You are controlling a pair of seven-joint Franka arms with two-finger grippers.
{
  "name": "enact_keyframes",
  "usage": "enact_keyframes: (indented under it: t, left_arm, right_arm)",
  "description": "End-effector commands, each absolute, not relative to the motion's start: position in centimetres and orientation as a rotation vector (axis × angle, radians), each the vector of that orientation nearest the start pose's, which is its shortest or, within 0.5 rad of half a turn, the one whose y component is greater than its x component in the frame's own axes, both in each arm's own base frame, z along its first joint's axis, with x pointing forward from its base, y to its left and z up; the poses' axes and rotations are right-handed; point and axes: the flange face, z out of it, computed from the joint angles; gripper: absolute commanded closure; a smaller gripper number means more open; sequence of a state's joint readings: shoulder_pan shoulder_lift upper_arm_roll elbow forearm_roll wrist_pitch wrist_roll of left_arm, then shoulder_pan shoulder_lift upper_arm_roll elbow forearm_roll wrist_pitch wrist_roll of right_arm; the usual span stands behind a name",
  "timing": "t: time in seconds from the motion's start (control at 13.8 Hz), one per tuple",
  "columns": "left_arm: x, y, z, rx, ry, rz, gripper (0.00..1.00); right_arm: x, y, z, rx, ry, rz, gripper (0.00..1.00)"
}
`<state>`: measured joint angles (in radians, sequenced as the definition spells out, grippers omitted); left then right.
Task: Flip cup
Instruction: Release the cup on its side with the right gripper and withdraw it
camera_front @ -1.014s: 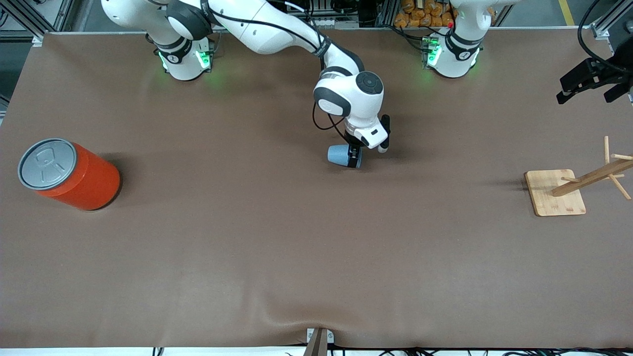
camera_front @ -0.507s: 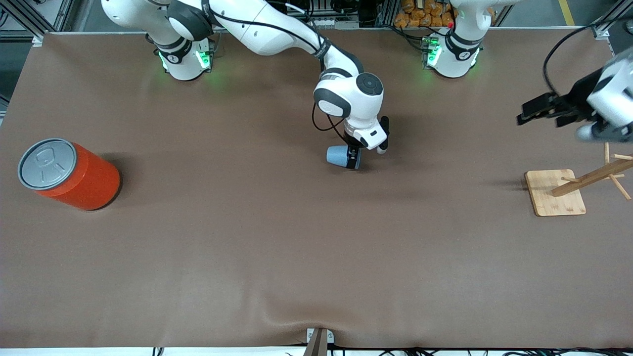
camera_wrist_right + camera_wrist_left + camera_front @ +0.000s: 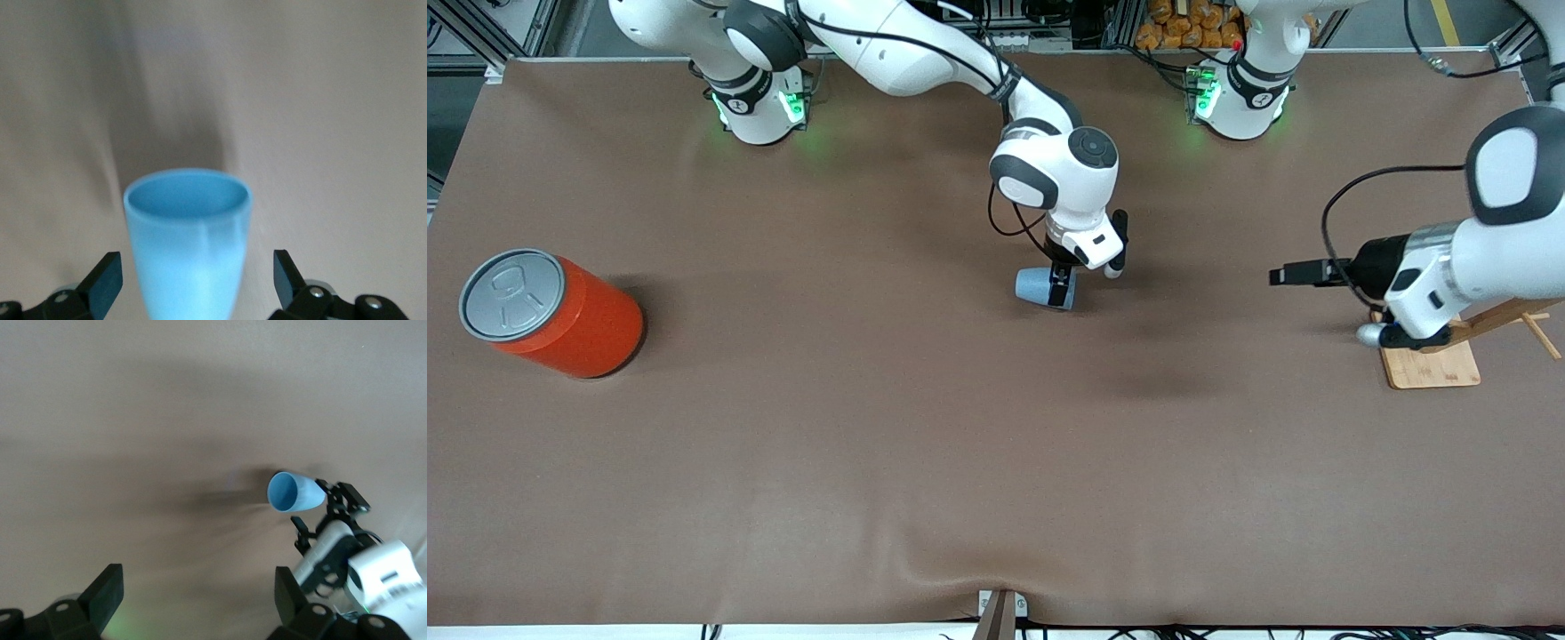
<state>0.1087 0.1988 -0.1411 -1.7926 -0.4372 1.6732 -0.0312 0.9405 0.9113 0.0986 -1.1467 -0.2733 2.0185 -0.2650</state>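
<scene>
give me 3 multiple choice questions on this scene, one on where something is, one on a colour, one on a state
1. Where does the orange can stand?
A. toward the right arm's end of the table
B. at the middle of the table
C. toward the left arm's end of the table

2. What colour is the cup?
A. red
B. light blue
C. green

3. How is the cup now?
A. upright on the table
B. upside down on the can
C. on its side between the right gripper's open fingers

Answers:
1 A: the can stands at that end; the left gripper hangs over the table beside the wooden stand.
2 B: its wall is light blue.
3 C: the right gripper, over mid-table, is open around it.
</scene>
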Motion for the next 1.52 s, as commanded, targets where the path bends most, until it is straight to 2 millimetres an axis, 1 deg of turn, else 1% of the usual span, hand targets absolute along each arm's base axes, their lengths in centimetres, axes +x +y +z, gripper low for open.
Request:
enact_keyframes:
  t: [0.0,0.07,0.14,0.22,0.29,0.36,0.43,0.51,0.58,0.65,0.72,0.87,0.94,1.01,1.09,1.16,1.23,1.3,1.38,1.45]
  left_arm:
    - [56.5,-5.8,39.0,-3.632,-0.273,0.637,0.00]
    - [55.9,-5.9,37.2,-3.691,-0.362,0.676,0.00]
    - [55.4,-6.2,35.3,-3.746,-0.384,0.700,0.00]
    - [55.2,-6.5,33.9,-3.785,-0.385,0.716,0.00]
    - [55.3,-6.7,32.9,-3.809,-0.426,0.751,0.00]
    - [55.3,-6.9,31.9,-3.828,-0.403,0.772,0.00]
    - [55.3,-7.4,30.9,-3.852,-0.349,0.785,0.00]
    - [55.4,-7.5,29.9,-3.894,-0.316,0.788,0.00]
    - [55.3,-7.8,28.6,-3.944,-0.204,0.769,0.00]
    - [54.9,-8.5,26.8,-4.016,-0.131,0.765,0.00]
    - [54.6,-9.1,25.8,-4.050,-0.080,0.765,0.00]
    - [53.9,-10.1,23.9,-4.094,0.040,0.769,0.00]
    - [53.5,-10.7,23.4,-4.138,0.057,0.739,0.00]
    - [52.8,-11.3,22.7,-4.172,0.120,0.698,0.02]
    - [52.5,-11.9,22.0,-4.203,0.160,0.663,0.09]
    - [52.3,-12.4,21.6,-4.228,0.174,0.645,0.13]
    - [52.2,-12.8,21.2,-4.239,0.205,0.637,0.18]
    - [52.0,-14.0,20.9,-4.233,0.258,0.622,0.23]
    - [51.9,-14.8,20.6,-4.233,0.259,0.598,0.27]
    - [51.7,-16.0,20.4,-4.228,0.257,0.577,0.32]
  right_arm:
    - [41.8,63.2,28.6,-2.561,-2.033,0.008,0.00]
    - [42.6,62.4,30.7,-2.571,-1.977,0.020,0.00]
    - [43.1,61.5,32.3,-2.591,-1.926,0.064,0.00]
    - [43.6,60.7,34.3,-2.609,-1.887,0.084,0.00]
    - [45.1,59.0,37.0,-2.636,-1.827,0.091,0.00]
    - [47.4,56.4,39.7,-2.677,-1.757,0.083,0.00]
    - [50.4,53.0,42.2,-2.717,-1.656,0.080,0.00]
    - [53.3,49.5,43.4,-2.742,-1.540,0.085,0.00]
    - [55.8,46.4,44.0,-2.758,-1.440,0.099,0.00]
    - [58.8,41.2,46.0,-2.805,-1.311,0.100,0.00]
    - [60.6,38.1,46.4,-2.833,-1.233,0.113,0.00]
    - [63.2,33.2,47.0,-2.856,-1.115,0.104,0.00]
    - [64.4,30.6,47.5,-2.865,-1.058,0.094,0.00]
    - [65.4,27.9,48.4,-2.859,-1.001,0.076,0.00]
    - [66.2,25.5,49.1,-2.852,-0.955,0.058,0.00]
    - [66.8,23.2,49.8,-2.859,-0.895,0.046,0.00]
    - [67.5,20.9,50.2,-2.872,-0.810,0.038,0.00]
    - [68.2,18.2,50.3,-2.897,-0.707,0.037,0.00]
    - [68.6,16.2,50.9,-2.919,-0.612,0.026,0.00]
    - [68.6,14.9,51.3,-2.933,-0.523,0.032,0.00]
